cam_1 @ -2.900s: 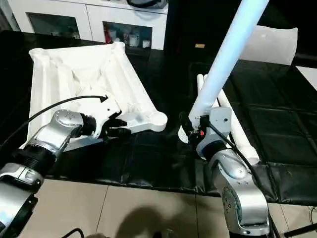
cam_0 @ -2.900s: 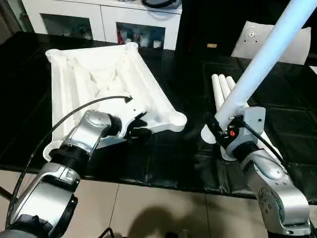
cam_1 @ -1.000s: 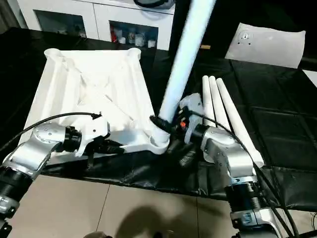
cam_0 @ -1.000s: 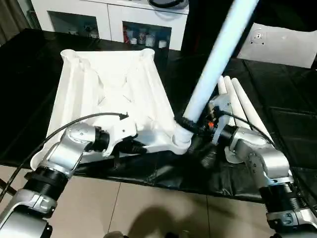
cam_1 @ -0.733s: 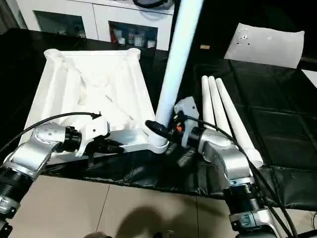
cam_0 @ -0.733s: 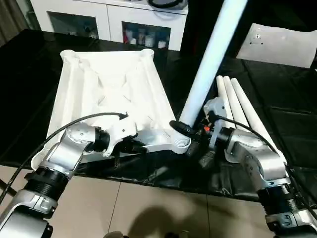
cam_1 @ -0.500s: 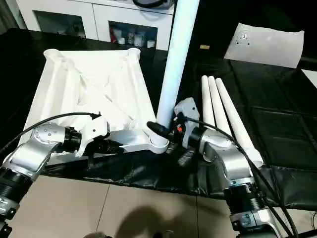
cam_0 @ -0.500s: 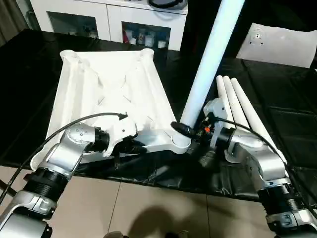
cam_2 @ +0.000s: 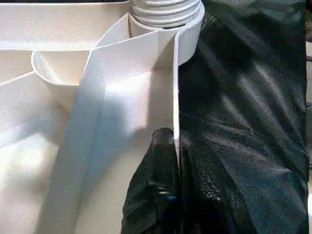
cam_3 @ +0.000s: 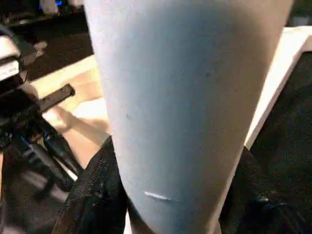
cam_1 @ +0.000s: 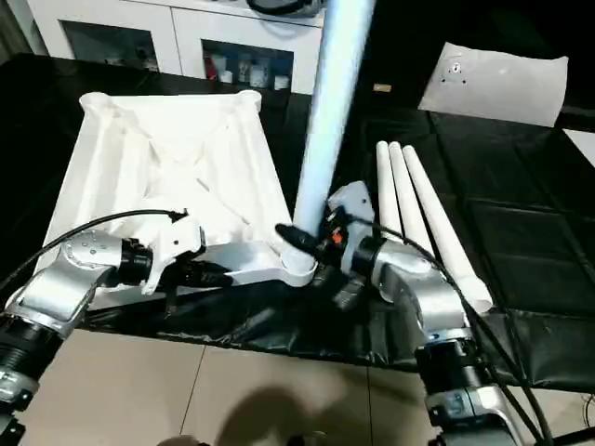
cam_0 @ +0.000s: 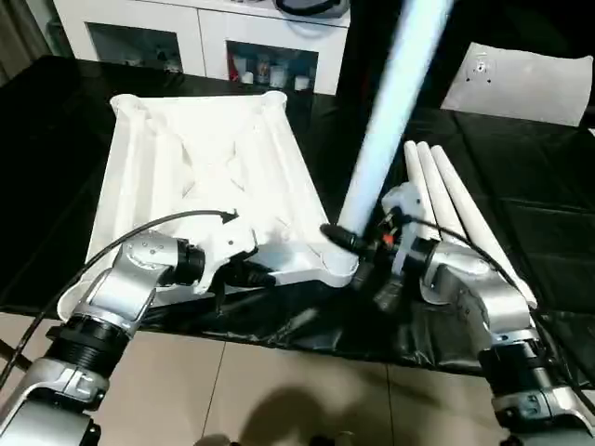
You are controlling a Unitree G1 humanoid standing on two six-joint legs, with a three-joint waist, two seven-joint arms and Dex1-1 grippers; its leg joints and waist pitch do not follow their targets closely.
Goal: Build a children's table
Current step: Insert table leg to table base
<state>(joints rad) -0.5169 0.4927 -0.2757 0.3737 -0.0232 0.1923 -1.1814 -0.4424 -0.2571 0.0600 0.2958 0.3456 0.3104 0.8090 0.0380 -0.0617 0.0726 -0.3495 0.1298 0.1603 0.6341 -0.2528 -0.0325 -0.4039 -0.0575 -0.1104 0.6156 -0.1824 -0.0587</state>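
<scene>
leg (cam_0: 386, 111) top cropped, socket (cam_0: 337, 263) half-hidden

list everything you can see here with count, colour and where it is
tabletop: 1, white, upside down on the black mat
held leg: 1, white, standing in the tabletop's near right corner socket
spare legs: 3, white, lying side by side right of the tabletop
mat: 1, black, under everything
cabinet: 1, white, behind
slab: 1, white, far right
left tool: pinching the tabletop's near rim
right tool: black, gripping the held leg's base
</scene>
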